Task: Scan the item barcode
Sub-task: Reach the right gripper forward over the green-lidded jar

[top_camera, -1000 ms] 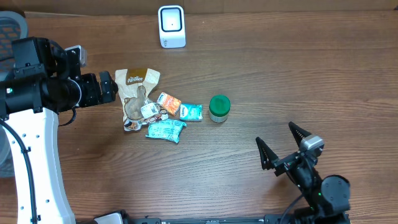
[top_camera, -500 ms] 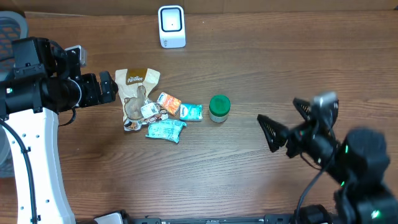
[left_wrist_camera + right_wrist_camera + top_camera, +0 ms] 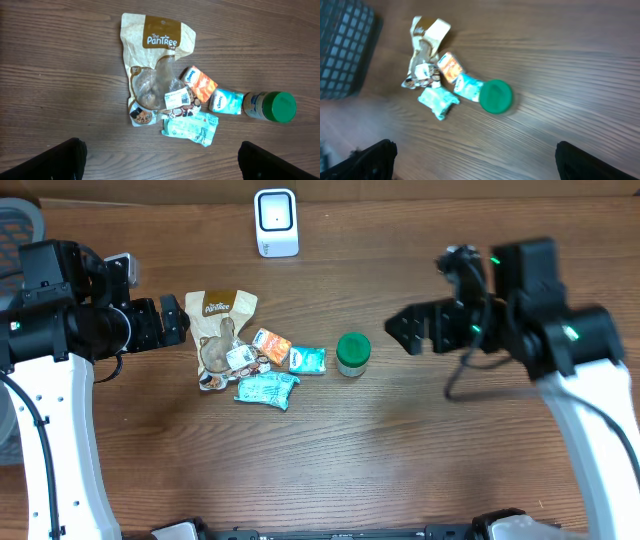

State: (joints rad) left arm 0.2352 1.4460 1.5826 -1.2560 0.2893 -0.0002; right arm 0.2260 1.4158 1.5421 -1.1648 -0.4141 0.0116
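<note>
Jar (image 3: 353, 352), green-lidded, stands on the worktop (image 3: 330, 470) at the right end of the packets (image 3: 266, 388), untouched. Both our jaws hang released and empty. We judge pickup unstarted; next we descend, grasp it, and show its barcode to the scanner (image 3: 276, 222) beyond.

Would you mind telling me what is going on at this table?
Two robot arms are to scan an item's barcode, but nothing is held yet. The left pincer is open beside a tan paper snack pouch; a green-lidded jar sits nearby. The right pincer is open above the wooden table beyond the jar. The white scanner stands apart at the far edge.
</note>
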